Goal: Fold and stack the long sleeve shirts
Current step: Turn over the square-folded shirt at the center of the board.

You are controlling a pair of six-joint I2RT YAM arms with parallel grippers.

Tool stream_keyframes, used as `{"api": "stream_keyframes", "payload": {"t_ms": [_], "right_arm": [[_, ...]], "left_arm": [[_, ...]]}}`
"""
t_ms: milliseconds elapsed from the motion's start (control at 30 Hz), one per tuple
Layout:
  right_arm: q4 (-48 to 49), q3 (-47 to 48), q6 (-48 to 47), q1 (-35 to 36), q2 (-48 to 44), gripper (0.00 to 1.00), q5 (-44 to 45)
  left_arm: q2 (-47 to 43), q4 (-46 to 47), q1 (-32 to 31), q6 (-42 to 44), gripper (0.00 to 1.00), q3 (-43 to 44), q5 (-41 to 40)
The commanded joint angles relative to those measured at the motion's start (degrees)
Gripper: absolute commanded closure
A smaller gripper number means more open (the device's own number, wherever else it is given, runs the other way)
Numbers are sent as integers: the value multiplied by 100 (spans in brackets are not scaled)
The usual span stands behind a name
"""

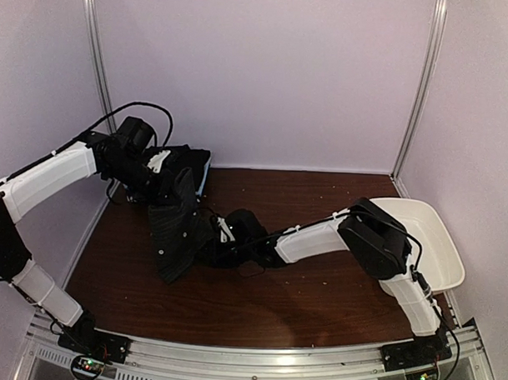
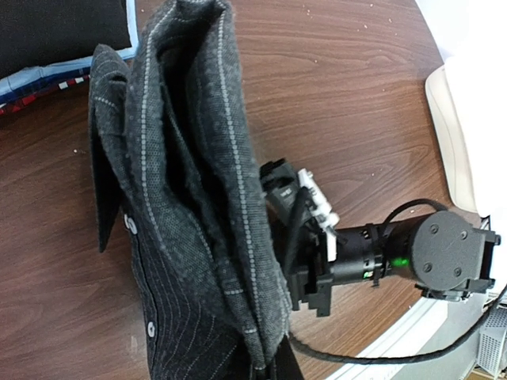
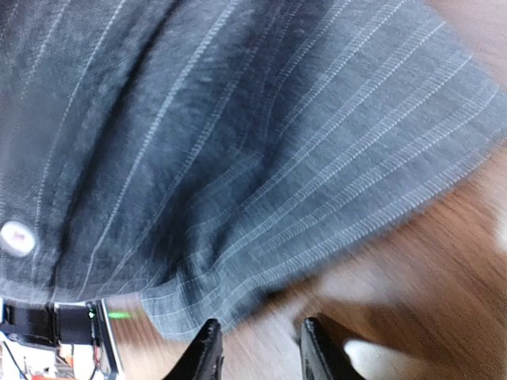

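1. The pinstripe shirt [image 1: 176,225] is charcoal with fine pale lines and small white buttons [image 3: 16,237]. It is bunched into long vertical folds.
2. The shirt hangs over the left part of the table [image 1: 317,301], its top lifted at the back left and its lower end resting on the wood.
3. Behind it, at the back edge, a black shirt [image 2: 63,28] lies on a light blue shirt [image 2: 32,81].
4. The left pincer [image 1: 163,166] is clamped together on the top of the pinstripe shirt and holds it up.
5. The right pincer [image 3: 257,352] has its fingers apart with nothing between them. It is low over the table, just beside the shirt's lower edge.
6. The left arm reaches up and back toward the rear left corner, elbow out to the left.
7. The right arm stretches low across the table toward the left. Its elbow is near the white tub [image 1: 440,246].
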Motion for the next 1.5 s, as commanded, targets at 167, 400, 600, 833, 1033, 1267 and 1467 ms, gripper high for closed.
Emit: {"api": "stream_keyframes", "payload": {"t_ms": [167,400,600,833,1033,1267,1467], "right_arm": [[738,-1290,283,-249,-822,56,285],[561,-2033,52,-470,-2126,54,890],[-63,-3146,-140,-961,-3824,50,1382],[-728,-4399,-284,-1183,-5275,43,1690],[-789,-5102,-122,-1158,-5730,36,1522],[-790,-5099,-67,-590,-5163,33,1462],[-796,-4941,14,-299,-4590,32,1697]], "left_arm": [[-294,314,26,-108,100,-227,76],[-417,619,-655,-676,100,-572,-374],[94,1565,-2393,-1831,100,-818,-1349],[1683,2299,-3829,-2374,52,-19,-1547],[1350,2305,-3676,-2416,33,-19,-1829],[395,2102,-2518,-2040,33,-1024,-1771],[-25,2114,-1239,-1114,29,-1739,-1252]]}}
